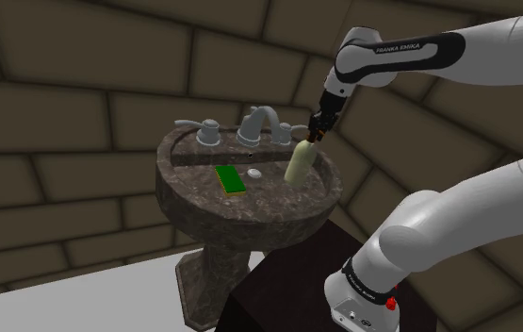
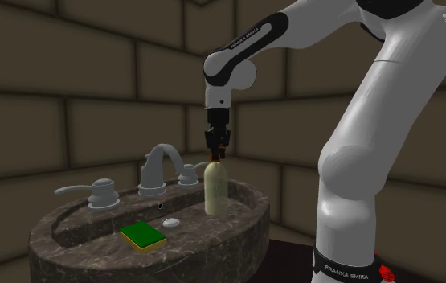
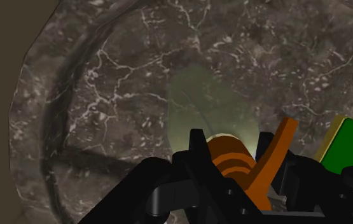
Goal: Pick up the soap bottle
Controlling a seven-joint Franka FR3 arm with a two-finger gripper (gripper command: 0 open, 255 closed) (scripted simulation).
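Note:
The soap bottle (image 1: 297,163) is pale cream with an orange pump top and stands upright in the dark marble sink (image 1: 250,215), at the basin's side nearest the arm. My black gripper (image 1: 318,134) comes straight down onto its top. In the second exterior view the gripper (image 2: 217,151) caps the soap bottle (image 2: 215,189). From the wrist, the fingers (image 3: 197,149) clasp the orange pump (image 3: 229,162), with the bottle's pale body (image 3: 210,105) below them. The gripper (image 3: 232,159) is shut on the pump. Whether the bottle's base touches the basin I cannot tell.
A green sponge (image 1: 232,179) and a small white drain plug (image 1: 253,174) lie in the basin. A grey faucet (image 1: 261,121) with two lever handles (image 1: 203,130) stands on the sink's back rim. Brown block walls close in behind. The dark stand (image 1: 278,292) sits beside the pedestal.

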